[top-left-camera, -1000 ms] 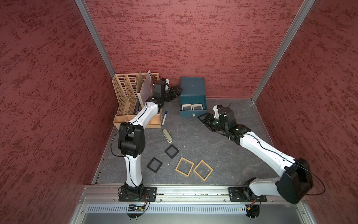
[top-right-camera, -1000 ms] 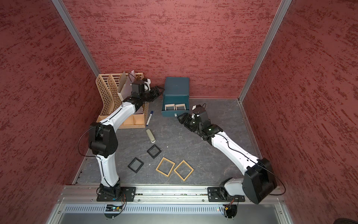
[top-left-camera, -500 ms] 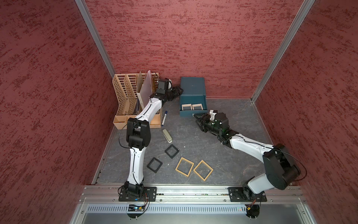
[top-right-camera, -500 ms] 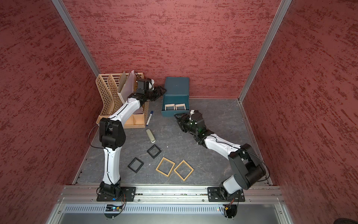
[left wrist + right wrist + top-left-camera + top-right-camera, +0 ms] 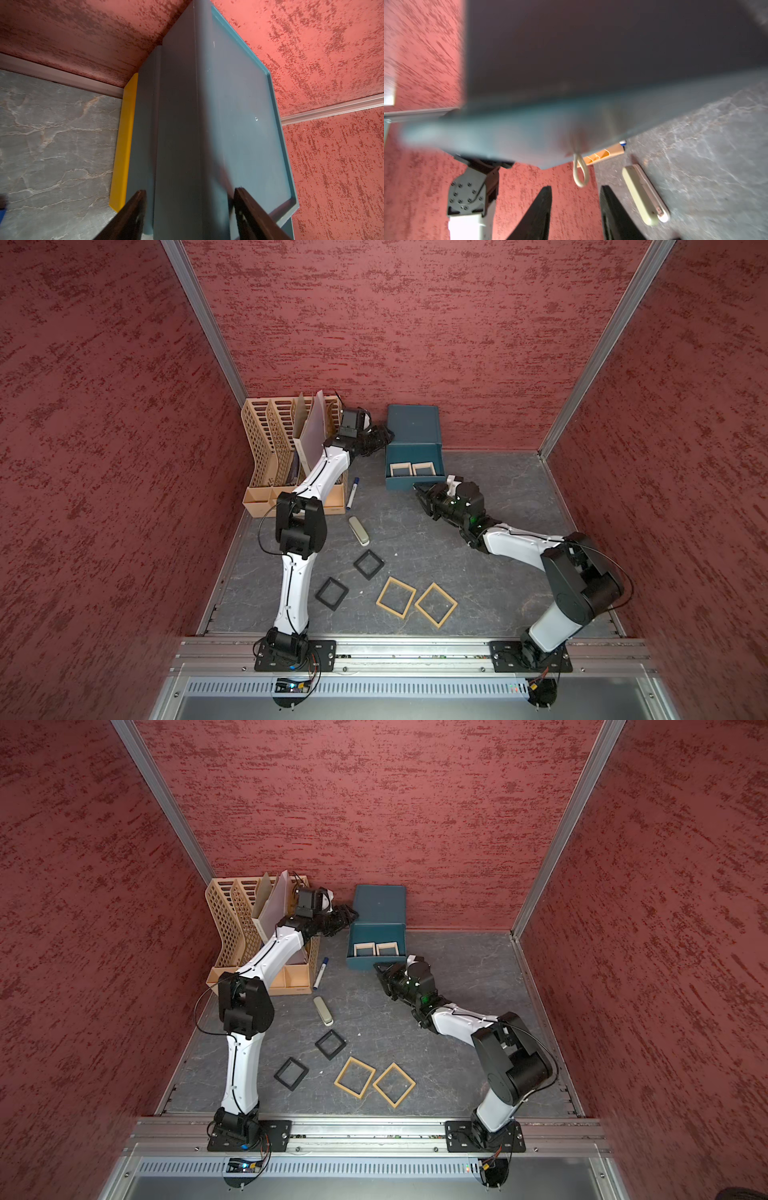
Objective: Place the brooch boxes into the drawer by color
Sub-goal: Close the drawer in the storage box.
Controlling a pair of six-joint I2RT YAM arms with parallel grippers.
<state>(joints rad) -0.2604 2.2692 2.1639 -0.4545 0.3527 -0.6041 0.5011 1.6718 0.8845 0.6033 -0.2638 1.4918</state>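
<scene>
**1. Change of state**
Both arms have closed in on the drawer chest point(image 5: 412, 425), which stands at the back of the worktop point(image 5: 498, 572) against the wall.
- The left tool point(image 5: 385, 436) is at the chest's upper left edge. In the left wrist view its fingers point(image 5: 135, 209) stand apart with that edge between them. Whether they pinch it cannot be told.
- The open drawer point(image 5: 415, 483) is pulled out and holds the two beige boxes point(image 5: 400, 469) side by side.
- The right tool point(image 5: 422, 495) is at that drawer's front. In the right wrist view its fingers point(image 5: 542, 207) are apart and empty, with a looped pull point(image 5: 579, 172) just ahead of the tips. The view is blurred, so it is unclear which drawer the pull belongs to.

**2. Meaning for the task**
The beige pair appears done. The left tool is probably placed to steady the chest while the right tool works a pull, either closing this drawer or opening another.

**3. Differences from one second earlier**
- Left arm: the elbow has shifted slightly and the tool is nearer the chest.
- Right arm: the elbow is drawn inward, and the tool has advanced from short of the drawer front to right against it.
- Unmoved: the two black boxes point(image 5: 331, 593) and two tan boxes point(image 5: 396, 597). They lie near the worktop's front, well apart from the chest, and are not yet stowed.
</scene>
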